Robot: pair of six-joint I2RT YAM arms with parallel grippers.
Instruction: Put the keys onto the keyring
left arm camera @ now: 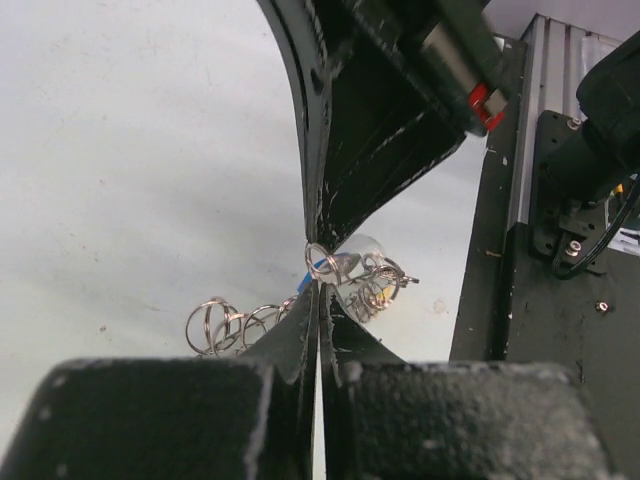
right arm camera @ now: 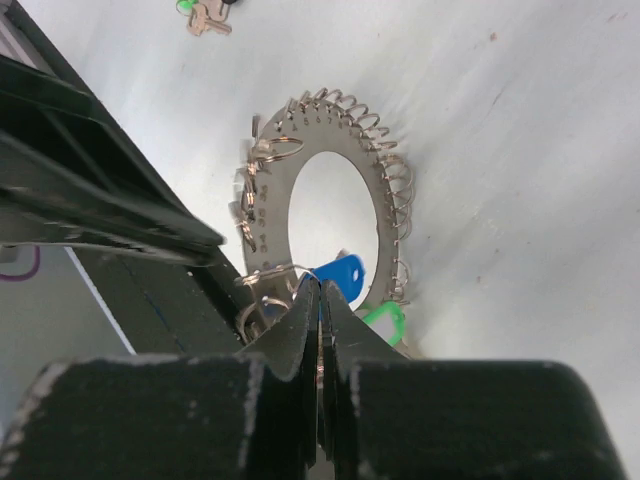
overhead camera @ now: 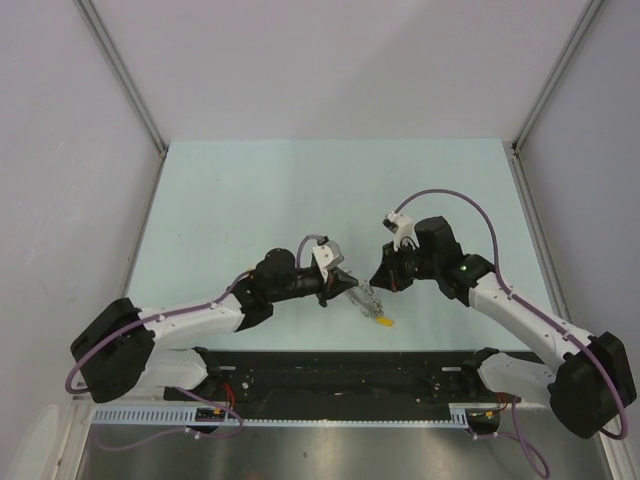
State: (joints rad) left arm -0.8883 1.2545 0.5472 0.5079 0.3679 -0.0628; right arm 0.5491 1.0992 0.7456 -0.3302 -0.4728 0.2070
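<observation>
The left gripper [left arm camera: 320, 292] is clenched, its two black fingers pressed flat together with no gap between them. Their tips meet a small split ring [left arm camera: 320, 260] that stands between them and the tips of the opposite arm. Whether that ring is actually nipped in the jaws cannot be told. The right gripper [right arm camera: 320, 292] is clenched as well and comes in from the right, so that the two sets of tips nearly touch, point to point. Just beside its tips a blue tag [right arm camera: 342, 272] sticks out, and a green tag [right arm camera: 385, 322] shows a little lower on the right. It is unclear whether the fingers pinch the blue tag's end or only thin wire next to it. Right behind these tips sits the keyring [right arm camera: 268, 215], a flat silver ring plate with a wide round opening. Its rim is pierced with small holes and fringed with many wire loops, and the left arm's fingers reach its edge. From above, the keyring lies between the two grippers, at the middle of the table [overhead camera: 250, 200] and close to its near edge. A yellow tag [overhead camera: 384, 321] pokes out on its near side. Beyond the keyring in the right wrist view, well apart from it, a loose key [right arm camera: 207, 17] lies flat on the table with a bit of green at its head. The far half of the pale table and the grey walls on the left and right frame the two bent arms.
</observation>
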